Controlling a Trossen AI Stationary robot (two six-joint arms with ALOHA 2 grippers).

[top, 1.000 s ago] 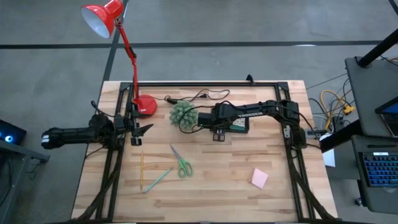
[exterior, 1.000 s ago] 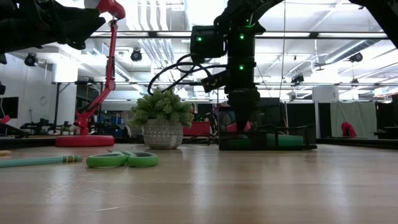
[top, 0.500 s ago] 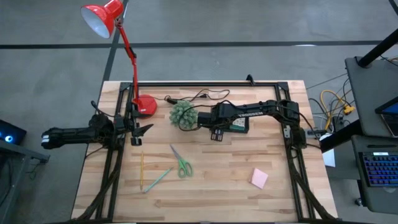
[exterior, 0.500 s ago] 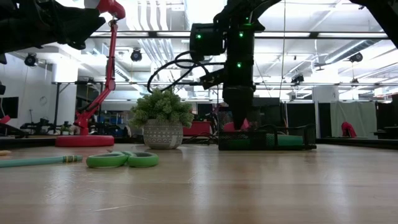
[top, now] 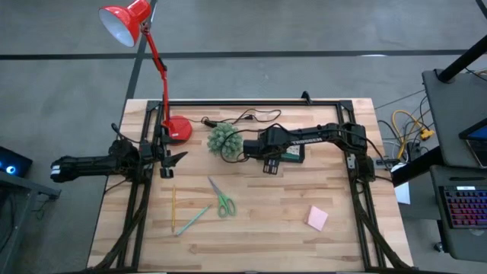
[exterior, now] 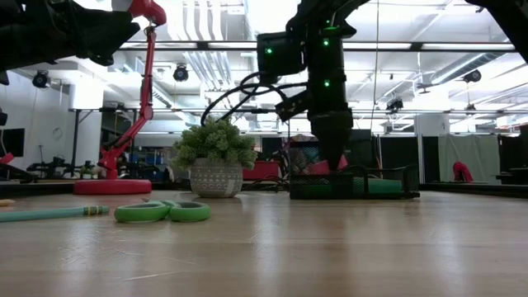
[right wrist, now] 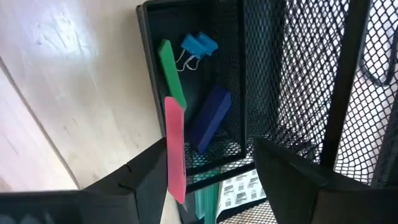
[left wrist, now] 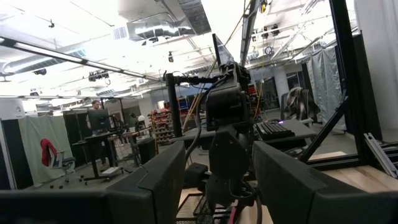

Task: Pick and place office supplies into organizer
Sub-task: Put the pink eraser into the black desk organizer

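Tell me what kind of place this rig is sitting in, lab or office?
Most likely a big open lab or workshop, not an office. Beyond the wooden table the low view shows an exposed ceiling with ducts and dark curtain partitions; the left wrist view shows a person among work tables.

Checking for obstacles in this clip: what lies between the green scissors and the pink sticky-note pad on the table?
Nothing: in the high view, only bare wood runs from the green scissors to the pink sticky-note pad.
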